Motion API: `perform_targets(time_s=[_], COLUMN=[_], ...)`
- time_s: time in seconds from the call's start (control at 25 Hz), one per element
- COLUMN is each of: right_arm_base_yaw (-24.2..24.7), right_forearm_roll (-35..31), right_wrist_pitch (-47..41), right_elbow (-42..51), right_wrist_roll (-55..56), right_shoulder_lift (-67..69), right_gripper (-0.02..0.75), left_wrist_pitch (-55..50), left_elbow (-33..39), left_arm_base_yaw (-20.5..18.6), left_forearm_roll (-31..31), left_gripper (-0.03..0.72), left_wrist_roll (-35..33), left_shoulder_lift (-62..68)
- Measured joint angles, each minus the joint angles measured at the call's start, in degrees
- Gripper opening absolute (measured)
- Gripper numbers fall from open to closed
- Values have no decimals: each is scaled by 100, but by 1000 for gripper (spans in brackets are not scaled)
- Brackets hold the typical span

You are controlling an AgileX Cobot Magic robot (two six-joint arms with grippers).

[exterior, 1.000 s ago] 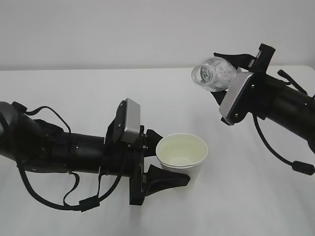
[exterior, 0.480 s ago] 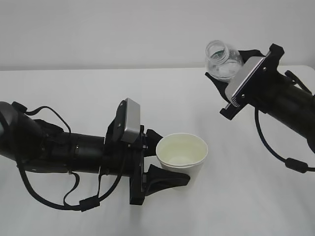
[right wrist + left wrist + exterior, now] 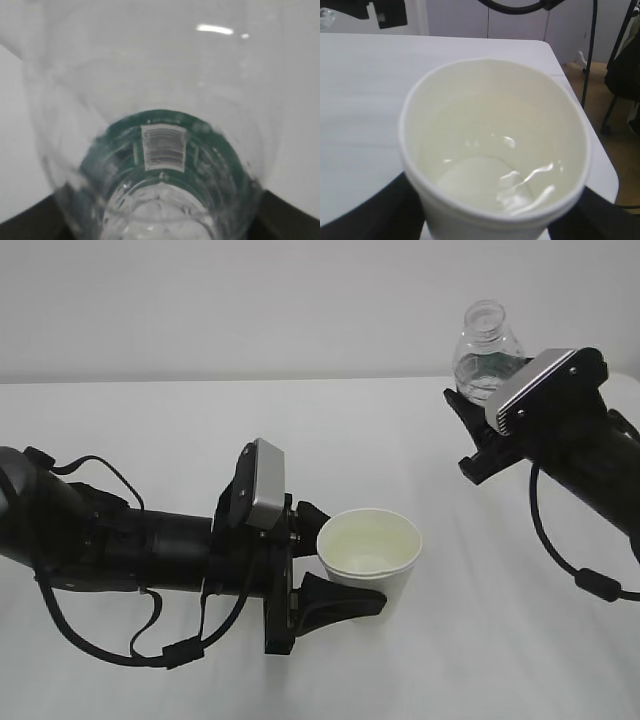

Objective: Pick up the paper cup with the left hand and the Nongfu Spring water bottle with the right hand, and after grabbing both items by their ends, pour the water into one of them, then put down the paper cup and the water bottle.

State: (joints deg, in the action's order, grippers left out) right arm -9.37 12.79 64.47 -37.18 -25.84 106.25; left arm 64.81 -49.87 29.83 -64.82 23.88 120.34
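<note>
The white paper cup (image 3: 369, 549) stands upright just right of the table's middle, with my left gripper (image 3: 350, 562) shut on its lower wall from the left. In the left wrist view the paper cup (image 3: 495, 125) fills the frame, and a shallow layer of clear water (image 3: 485, 182) glints at its bottom. At the upper right my right gripper (image 3: 478, 392) is shut on the Nongfu Spring water bottle (image 3: 484, 348), held almost upright, open neck up. The grey wrist block (image 3: 535, 388) hides its lower part. From the right wrist, the bottle (image 3: 160, 150) looks clear, with its green label showing.
The white table (image 3: 180, 420) runs back to a plain pale wall. Its right edge (image 3: 600, 150) shows in the left wrist view, with floor and dark chair legs beyond. Black cables (image 3: 590, 580) hang from both arms.
My right arm has swung the bottle from lying tilted, mouth towards the cup, to nearly upright, moving it up and to the right. The left arm and cup have not moved.
</note>
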Motion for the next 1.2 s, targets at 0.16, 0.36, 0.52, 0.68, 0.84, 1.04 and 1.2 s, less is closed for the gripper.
perform_targets(time_s=[0.16,0.36,0.52,0.68,0.84,1.04,1.2], right_arm_base_yaw=[0,0,0,0,0,0,0], right_forearm_roll=[-292,-584,-802,-1016,-1279,-1587,-1669], right_wrist_pitch=[0,0,0,0,0,0,0], right_elbow=[109,277,403,469,534,614,640], right_wrist_roll=[384,564,693,732,759,772,781], right_shoulder_lift=[0,0,0,0,0,0,0], right_gripper=[463,463,463,463,463,463,463], left_wrist_pitch=[0,0,0,0,0,0,-9], left_elbow=[0,0,0,0,0,0,0], left_arm_base_yaw=[0,0,0,0,0,0,0], left_forearm_roll=[18,27,27,68,223,493,749], left_gripper=[483,483,483,483,483,483,483], left_wrist_roll=[0,0,0,0,0,0,0], left_shoulder_lift=[0,0,0,0,0,0,0])
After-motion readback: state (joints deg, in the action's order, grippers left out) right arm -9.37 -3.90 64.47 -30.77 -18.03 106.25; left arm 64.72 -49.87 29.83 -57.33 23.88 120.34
